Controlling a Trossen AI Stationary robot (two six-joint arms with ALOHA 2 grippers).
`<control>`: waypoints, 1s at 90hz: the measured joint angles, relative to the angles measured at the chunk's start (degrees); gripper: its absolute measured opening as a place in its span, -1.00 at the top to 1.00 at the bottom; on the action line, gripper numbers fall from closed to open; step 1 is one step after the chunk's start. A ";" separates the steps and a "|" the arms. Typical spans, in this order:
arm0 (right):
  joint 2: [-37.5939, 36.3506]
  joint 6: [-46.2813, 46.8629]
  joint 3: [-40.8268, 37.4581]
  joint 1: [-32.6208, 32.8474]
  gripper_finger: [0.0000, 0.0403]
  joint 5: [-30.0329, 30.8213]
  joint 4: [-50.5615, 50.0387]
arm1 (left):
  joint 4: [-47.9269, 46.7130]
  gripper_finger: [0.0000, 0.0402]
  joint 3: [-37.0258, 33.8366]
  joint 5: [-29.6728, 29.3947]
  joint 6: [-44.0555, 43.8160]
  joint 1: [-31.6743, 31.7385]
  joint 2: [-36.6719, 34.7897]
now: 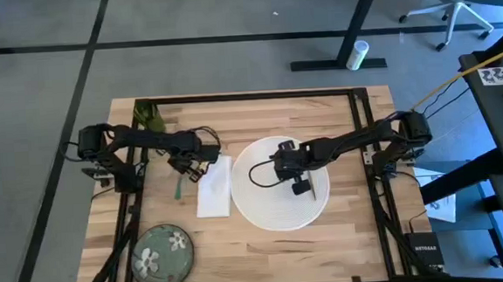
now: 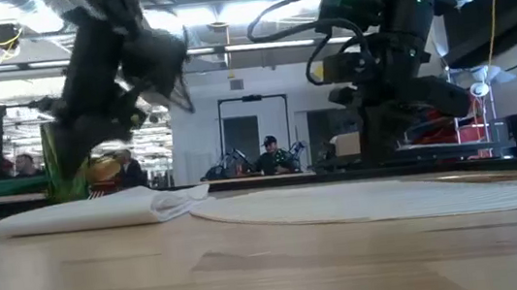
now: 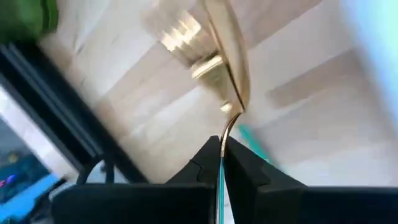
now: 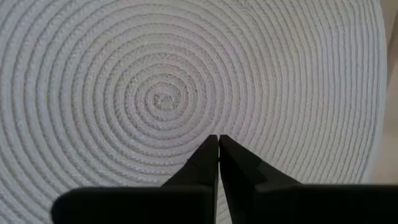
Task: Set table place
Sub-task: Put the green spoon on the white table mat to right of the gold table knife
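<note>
**Two arms, one utensil in the air**

Two grippers are at work. The left gripper (image 3: 222, 149) has its jaws pinched tight on the thin handle of the gold-coloured utensil (image 3: 227, 68), gripped at the neck so the bowl hangs free above the table (image 1: 267, 245). In the high view it sits left of centre, just over the white napkin (image 1: 215, 187), with the green fork (image 1: 179, 187) beside the napkin's left edge; probably the utensil is meant to join them. The right gripper (image 4: 218, 146) hovers over the middle of the placemat (image 1: 273, 211), jaws closed on nothing, perhaps steadying it. The plate (image 1: 163, 251) waits at lower left, the green cup (image 1: 147, 114) at upper left.
</note>
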 joint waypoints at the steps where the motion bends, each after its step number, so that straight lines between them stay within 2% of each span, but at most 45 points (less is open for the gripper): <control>1: -0.19 -0.06 0.00 0.02 1.00 0.24 -0.11 | 0.18 1.00 0.45 0.00 0.29 -0.15 0.00; 11: -3.21 -0.25 0.00 0.02 1.00 3.54 -3.20 | 2.02 1.00 4.12 0.04 1.83 -1.53 0.00; 24: -9.55 -0.23 0.01 0.02 1.00 8.18 -7.88 | 9.97 1.00 6.59 0.16 3.36 -3.35 -0.05; 53: -23.69 5.56 0.04 0.02 1.00 13.94 -17.96 | 39.31 1.00 6.72 8.06 0.40 -3.12 -0.07; 70: -26.39 9.18 0.04 0.02 1.00 14.34 -21.30 | 51.04 1.00 6.76 8.85 -1.11 -2.99 0.14; 90: -26.34 10.32 0.04 0.02 1.00 13.65 -22.55 | 58.30 1.00 6.78 8.87 -2.92 -4.80 4.09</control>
